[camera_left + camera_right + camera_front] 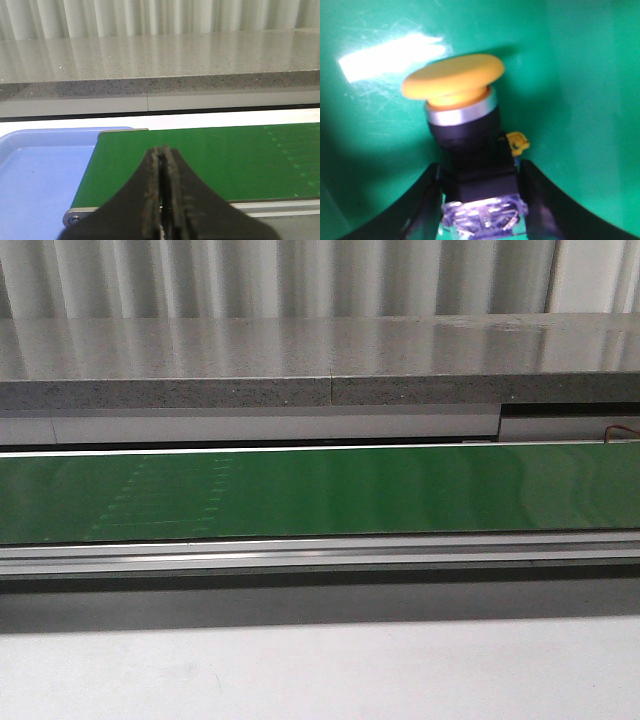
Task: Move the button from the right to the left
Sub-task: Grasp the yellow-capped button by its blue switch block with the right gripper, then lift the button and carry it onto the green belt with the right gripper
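Observation:
The button [452,80] shows only in the right wrist view: a yellow-orange cap, a silver ring, a dark collar and a clear bluish rear block. My right gripper [480,172] has one finger on each side of the dark body and is shut on the button. A green surface [580,100] lies behind the button. My left gripper [162,152] is shut and empty, over the near edge of the green belt [225,160] close to the belt's end. Neither gripper nor the button shows in the front view.
The green belt [320,490] runs across the front view in a metal frame [320,555]. A grey stone counter [320,350] stands behind it. A blue tray [35,175] sits beside the belt's end in the left wrist view.

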Robot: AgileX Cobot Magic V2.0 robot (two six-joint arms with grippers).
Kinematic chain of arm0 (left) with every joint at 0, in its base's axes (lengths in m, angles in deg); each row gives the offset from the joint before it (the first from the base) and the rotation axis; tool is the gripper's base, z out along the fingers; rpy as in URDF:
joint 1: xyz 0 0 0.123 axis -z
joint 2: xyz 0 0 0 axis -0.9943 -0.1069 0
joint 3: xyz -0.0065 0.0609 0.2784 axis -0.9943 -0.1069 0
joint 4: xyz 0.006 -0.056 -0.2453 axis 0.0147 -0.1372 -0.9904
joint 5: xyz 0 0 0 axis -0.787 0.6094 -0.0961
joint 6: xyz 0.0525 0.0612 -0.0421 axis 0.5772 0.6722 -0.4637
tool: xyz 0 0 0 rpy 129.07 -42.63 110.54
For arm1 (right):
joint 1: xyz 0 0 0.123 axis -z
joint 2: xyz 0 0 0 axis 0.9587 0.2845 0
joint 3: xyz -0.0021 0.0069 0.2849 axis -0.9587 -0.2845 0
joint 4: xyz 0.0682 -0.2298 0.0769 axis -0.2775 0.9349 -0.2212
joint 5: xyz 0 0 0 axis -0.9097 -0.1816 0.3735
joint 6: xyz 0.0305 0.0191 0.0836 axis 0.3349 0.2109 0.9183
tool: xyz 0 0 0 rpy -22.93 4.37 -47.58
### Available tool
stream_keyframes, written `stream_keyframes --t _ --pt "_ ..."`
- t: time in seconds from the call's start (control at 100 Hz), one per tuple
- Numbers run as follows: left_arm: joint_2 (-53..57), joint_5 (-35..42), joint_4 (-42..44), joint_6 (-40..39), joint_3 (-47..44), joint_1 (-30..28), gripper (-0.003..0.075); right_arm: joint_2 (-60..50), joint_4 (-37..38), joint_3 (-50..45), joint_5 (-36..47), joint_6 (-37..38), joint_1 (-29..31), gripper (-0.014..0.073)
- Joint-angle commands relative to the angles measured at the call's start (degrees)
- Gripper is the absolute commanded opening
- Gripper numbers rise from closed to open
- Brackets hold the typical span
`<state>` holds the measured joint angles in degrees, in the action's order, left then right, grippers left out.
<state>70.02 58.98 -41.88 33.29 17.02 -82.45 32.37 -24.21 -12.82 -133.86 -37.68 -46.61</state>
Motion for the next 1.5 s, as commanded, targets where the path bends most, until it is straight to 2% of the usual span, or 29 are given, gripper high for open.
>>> stream_keyframes --t 0.0,0.38,0.59,0.76,0.93,1.21,1.35,1.49 --pt "1.85 4.35 -0.26 -0.58 -2.23 -0.03 -0.0020 -3.00 0.46 1.74 0.54 -0.80 0.28 0.0200" --pt "1.85 4.35 -0.26 -0.58 -2.23 -0.03 -0.0020 -15.77 -2.55 1.74 -3.58 -0.75 -0.20 0.0200" --pt "1.85 4.35 -0.26 -0.58 -2.23 -0.03 -0.0020 -21.93 -2.55 1.62 -6.39 -0.75 -4.79 0.0200" --pt "1.85 4.35 -0.26 -0.58 -2.23 -0.03 -0.0020 -22.39 -2.62 1.41 -8.91 0.74 -11.23 0.0200" --pt "1.85 4.35 -0.26 -0.58 -2.23 -0.03 -0.0020 -21.94 -2.56 -0.30 -7.78 3.04 -17.50 0.0200" --pt "1.85 4.35 -0.26 -0.58 -2.23 -0.03 -0.0020 -17.53 -2.52 -1.65 -6.39 5.91 -19.40 0.0200" --pt "1.85 4.35 -0.26 -0.58 -2.23 -0.03 -0.0020 -16.38 -2.52 -1.65 -6.12 6.26 -19.40 0.0244" --pt "1.85 4.35 -0.26 -0.58 -2.23 -0.03 -0.0020 -15.64 -2.52 -1.65 -6.34 6.26 -19.40 0.0338"
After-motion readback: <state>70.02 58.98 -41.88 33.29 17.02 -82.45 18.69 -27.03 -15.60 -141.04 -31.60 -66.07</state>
